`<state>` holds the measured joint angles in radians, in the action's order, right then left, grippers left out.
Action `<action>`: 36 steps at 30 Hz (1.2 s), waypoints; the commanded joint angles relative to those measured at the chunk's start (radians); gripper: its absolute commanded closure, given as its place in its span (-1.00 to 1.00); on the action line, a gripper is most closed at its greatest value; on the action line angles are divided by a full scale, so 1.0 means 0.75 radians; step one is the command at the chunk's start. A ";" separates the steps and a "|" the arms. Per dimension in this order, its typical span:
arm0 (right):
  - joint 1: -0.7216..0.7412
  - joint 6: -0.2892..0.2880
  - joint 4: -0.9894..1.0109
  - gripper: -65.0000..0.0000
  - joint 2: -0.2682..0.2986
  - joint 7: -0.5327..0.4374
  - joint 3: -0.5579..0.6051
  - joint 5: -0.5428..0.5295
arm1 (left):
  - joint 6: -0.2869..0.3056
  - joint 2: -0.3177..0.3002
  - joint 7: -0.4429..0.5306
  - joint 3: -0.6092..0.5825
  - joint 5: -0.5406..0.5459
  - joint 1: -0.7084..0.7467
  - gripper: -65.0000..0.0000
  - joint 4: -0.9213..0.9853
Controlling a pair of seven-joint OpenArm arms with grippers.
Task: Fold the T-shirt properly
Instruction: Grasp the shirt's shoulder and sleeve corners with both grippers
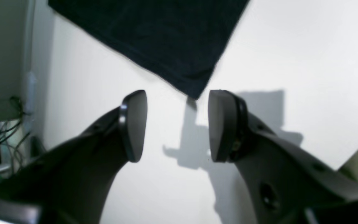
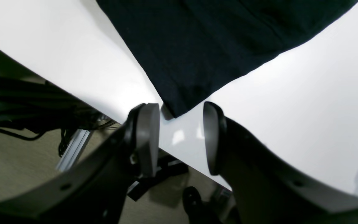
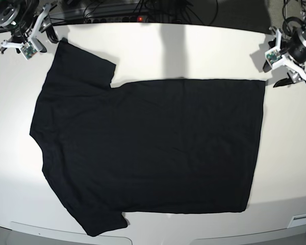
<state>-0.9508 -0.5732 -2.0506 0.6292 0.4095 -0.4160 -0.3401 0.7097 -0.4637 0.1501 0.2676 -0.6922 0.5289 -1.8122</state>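
Both pincers, left gripper (image 1: 177, 126) & right gripper (image 2: 181, 138), gaped empty at corners of T-shirt (image 3: 153, 148), spread flat on white table (image 3: 194, 51); cables behind.

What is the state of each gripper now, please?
Left gripper: open, holding nothing, just short of a T-shirt corner.
Right gripper: open, holding nothing, at a hem corner.
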 commanded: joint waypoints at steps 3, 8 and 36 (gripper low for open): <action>-0.010 0.008 -0.019 0.27 0.014 0.002 -0.011 -0.010 | -0.015 -0.060 0.010 -0.112 -0.001 -0.059 0.05 0.079; -0.010 0.019 -0.019 0.27 -0.010 0.038 -0.011 0.007 | -0.015 -0.139 -0.041 -0.337 -0.062 -0.154 0.06 0.169; -0.010 0.022 -0.020 0.27 -0.096 0.034 -0.011 0.009 | -0.015 -0.132 -0.085 -0.507 -0.079 -0.488 0.34 0.554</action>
<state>-0.9508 -0.5621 -2.0506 0.5461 0.4507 -0.4164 -0.3248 0.6788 -0.5514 0.1326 -0.1108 -0.7143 0.1600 -1.4002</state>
